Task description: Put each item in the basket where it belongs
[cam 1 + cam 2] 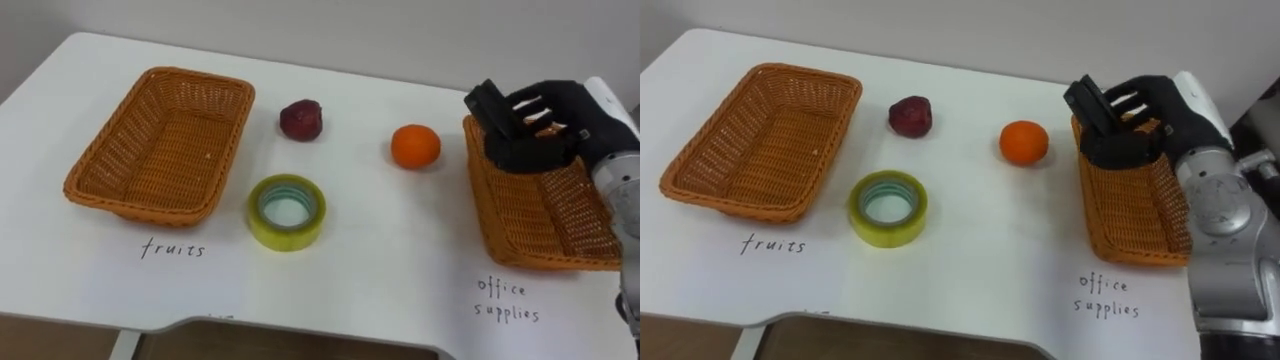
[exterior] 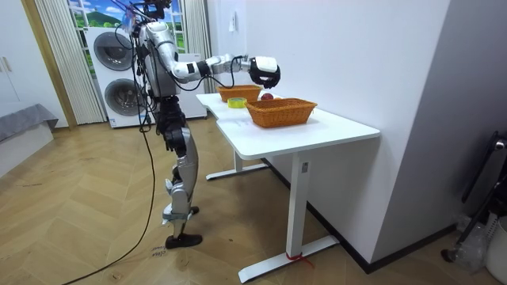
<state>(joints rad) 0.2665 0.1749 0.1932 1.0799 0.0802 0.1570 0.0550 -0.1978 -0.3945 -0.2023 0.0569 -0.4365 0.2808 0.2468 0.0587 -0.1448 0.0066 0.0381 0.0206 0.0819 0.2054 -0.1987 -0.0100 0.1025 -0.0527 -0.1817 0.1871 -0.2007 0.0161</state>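
White table | right hand fingers curled around black object, above office-supplies basket far corner | orange, dark red fruit, tape roll lie between it and fruits basket

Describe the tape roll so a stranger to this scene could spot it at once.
On the white table, find the wicker basket on the robot's left. Beside its near right corner the tape roll lies flat. It is the only yellow-green ring with a hollow centre; the dark red fruit and the orange behind it are solid.
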